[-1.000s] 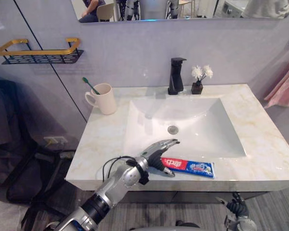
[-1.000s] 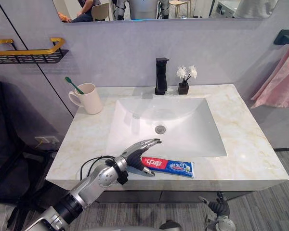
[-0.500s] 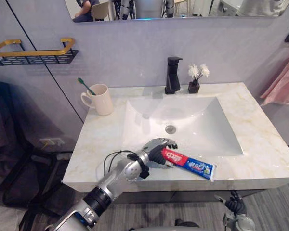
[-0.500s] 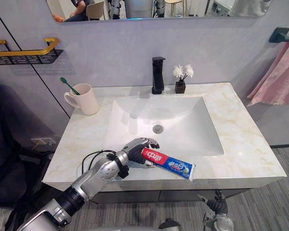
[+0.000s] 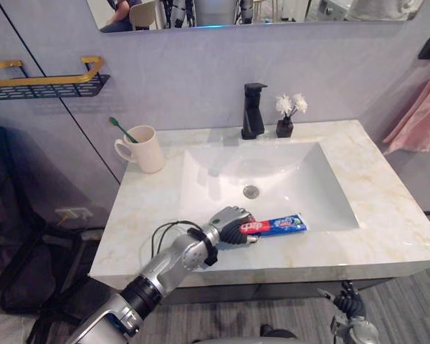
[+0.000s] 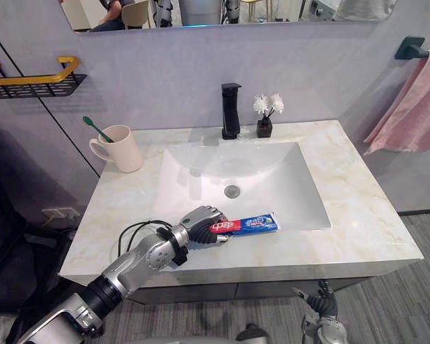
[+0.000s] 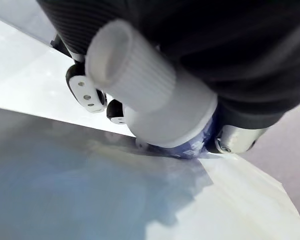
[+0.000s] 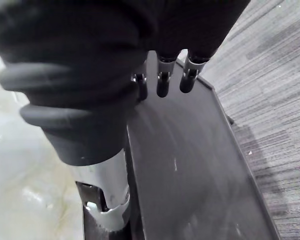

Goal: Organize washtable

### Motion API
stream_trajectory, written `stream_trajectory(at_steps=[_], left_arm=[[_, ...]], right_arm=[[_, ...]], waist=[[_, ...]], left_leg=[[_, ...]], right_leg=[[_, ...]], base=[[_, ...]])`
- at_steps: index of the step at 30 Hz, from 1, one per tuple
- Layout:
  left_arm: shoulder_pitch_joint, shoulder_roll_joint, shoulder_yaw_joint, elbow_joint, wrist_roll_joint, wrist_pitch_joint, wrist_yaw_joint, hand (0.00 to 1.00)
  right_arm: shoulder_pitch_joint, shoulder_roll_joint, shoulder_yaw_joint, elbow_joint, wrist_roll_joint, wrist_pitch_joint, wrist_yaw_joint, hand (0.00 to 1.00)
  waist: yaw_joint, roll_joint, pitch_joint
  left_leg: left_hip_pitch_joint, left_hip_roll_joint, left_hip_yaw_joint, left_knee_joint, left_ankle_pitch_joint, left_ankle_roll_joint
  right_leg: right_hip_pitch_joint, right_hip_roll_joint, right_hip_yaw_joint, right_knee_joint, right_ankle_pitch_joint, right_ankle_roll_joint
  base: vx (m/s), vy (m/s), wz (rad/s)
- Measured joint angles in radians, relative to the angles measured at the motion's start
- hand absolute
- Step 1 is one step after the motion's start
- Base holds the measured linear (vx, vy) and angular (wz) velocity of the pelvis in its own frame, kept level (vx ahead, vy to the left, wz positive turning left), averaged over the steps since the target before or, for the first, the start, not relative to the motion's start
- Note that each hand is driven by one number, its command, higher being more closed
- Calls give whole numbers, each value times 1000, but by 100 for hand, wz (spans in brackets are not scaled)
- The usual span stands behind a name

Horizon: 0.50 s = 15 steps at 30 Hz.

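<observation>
The left robot hand [image 5: 231, 228] curls round the cap end of a toothpaste tube [image 5: 281, 224] at the front edge of the basin [image 5: 272, 168]. The soft red-and-blue tube sticks out flat toward the robot's right along that edge. The left wrist view shows its white ribbed cap [image 7: 135, 82] held between curled, metal-tipped fingers [image 7: 85, 90] above the pale surface. The tabletop [image 5: 147, 215] is glossy cream marble with faint tan veins, set with a white rectangular basin that slopes to a round metal drain [image 5: 251, 191]. A square matte-black faucet [image 5: 252, 110] stands behind the basin, and just beside it is a small dark vase of white flowers [image 5: 287, 115]. At the back left corner a cream ceramic mug [image 5: 147, 148] holds a green toothbrush [image 5: 120, 129], which leans to the left. The wall is smooth grey panelling under a mirror [image 5: 272, 11]. A black mesh shelf with a gold rail [image 5: 46, 77] hangs on the wall at left, and a pink towel [image 5: 418, 115] hangs at right. The right robot hand [image 5: 347, 307] hangs low in front of the cabinet over grey wood-grain flooring [image 8: 275, 75]. It is open.
</observation>
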Motion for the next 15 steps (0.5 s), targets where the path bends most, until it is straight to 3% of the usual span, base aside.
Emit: stream_trajectory(at_steps=[5, 10, 11, 14, 15], left_arm=[[55, 1, 104, -25, -4, 32, 11, 100], [121, -32, 266, -150, -67, 63, 76, 100], [130, -55, 309, -198, -103, 64, 104, 100], [138, -86, 346, -265, -126, 64, 113, 100], [152, -111, 375, -315, -136, 61, 114, 100]], right_arm=[[6, 18, -137, -19, 13, 23, -30, 0], [42, 50, -383, -89, 55, 50, -75, 0], [54, 51, -460, -183, 74, 57, -97, 0], [62, 50, -529, -338, 81, 61, -127, 0], [60, 48, -557, -477, 81, 63, -147, 0]], waist=[[3, 17, 2], [8, 17, 4], [7, 13, 6], [6, 11, 7], [6, 1, 12]], left_leg=[[1, 5, 21, 13, -12, -3], [-4, 13, 48, 18, -21, -6], [-2, 12, 63, 18, -25, -4], [2, 12, 81, 21, -31, 1], [6, 13, 92, 31, -40, 0]], right_leg=[[-3, 3, 21, 0, 2, 0], [-27, 10, 51, 11, 2, 0], [-36, 10, 70, 18, 1, 0], [-39, 10, 87, 28, 1, 1], [-39, 11, 100, 31, 1, 2]], base=[[-27, -14, -11], [-1, -17, -18], [-2, 6, -33], [7, 8, -24], [-17, 11, -23]])
